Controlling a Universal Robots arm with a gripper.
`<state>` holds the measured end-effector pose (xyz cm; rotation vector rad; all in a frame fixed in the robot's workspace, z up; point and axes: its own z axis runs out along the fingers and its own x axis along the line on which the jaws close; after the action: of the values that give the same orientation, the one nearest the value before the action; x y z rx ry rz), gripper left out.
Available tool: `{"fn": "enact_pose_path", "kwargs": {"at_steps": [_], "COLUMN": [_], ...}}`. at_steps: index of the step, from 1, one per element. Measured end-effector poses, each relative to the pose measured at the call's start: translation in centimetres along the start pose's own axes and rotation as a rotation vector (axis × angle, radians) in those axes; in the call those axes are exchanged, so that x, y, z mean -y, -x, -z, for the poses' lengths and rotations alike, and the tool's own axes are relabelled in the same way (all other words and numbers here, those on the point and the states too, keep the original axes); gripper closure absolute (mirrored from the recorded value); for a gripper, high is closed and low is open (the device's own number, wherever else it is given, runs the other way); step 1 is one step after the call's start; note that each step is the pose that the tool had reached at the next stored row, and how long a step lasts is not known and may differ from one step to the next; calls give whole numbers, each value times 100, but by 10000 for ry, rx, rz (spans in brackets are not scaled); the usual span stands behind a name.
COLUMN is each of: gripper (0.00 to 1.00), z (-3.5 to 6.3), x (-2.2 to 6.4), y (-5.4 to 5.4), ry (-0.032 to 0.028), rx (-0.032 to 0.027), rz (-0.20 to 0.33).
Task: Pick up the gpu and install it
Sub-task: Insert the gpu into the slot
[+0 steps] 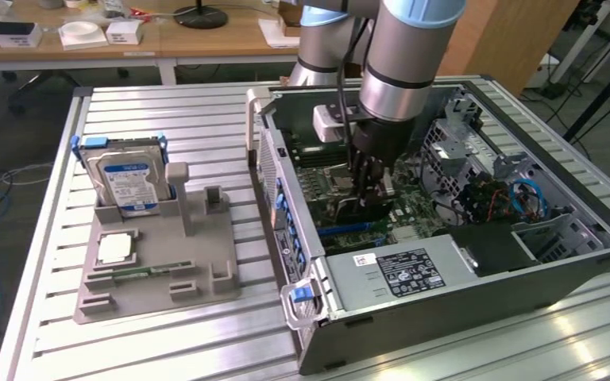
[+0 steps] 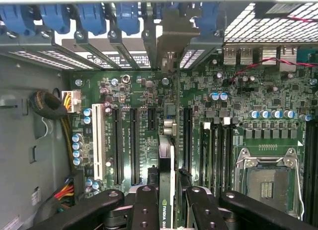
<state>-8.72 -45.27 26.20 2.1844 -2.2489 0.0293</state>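
We see the computer case (image 1: 443,317) lying on its side with the open face up, near the table (image 1: 178,111) edge on the exterior view's right. The grey fixture (image 1: 156,262) with the hard drive (image 1: 125,182) stands well apart from it, towards the opposite edge.

Room inside the case is tight. The drive cage (image 1: 464,143) and loose cables (image 1: 507,198) crowd one side of the gripper, and the power supply (image 1: 400,270) fills the near corner. The wall with the blue clips (image 2: 92,16) closes off the other side.

The arm (image 1: 400,71) comes straight down from above the case's far wall, wrist vertical. The gripper (image 1: 372,194) is below the case rim, close over the motherboard (image 2: 149,91).

Its black fingers (image 2: 145,210) are pressed in from both sides on the gpu (image 2: 168,155), pinching it near one end. The card stands on edge, square to the motherboard, in the lane between the black slots (image 2: 133,140) and the CPU socket (image 2: 266,180). The white slot (image 2: 99,145) lies further off.

Its long axis runs from the gripper towards the clip wall. The silver bracket (image 2: 171,38) is at that far end, against the rear openings. We cannot tell whether its lower edge is seated in a slot or just above it.
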Motion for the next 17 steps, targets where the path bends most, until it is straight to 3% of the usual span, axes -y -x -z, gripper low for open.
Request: {"fn": "enact_pose_path", "kwargs": {"at_steps": [9, 17], "gripper": [74, 74], "z": [-48, -82], "x": [-1, -14], "y": [18, 2], "ry": [-2, -3], "rx": [31, 23], "rz": [0, -1]}}
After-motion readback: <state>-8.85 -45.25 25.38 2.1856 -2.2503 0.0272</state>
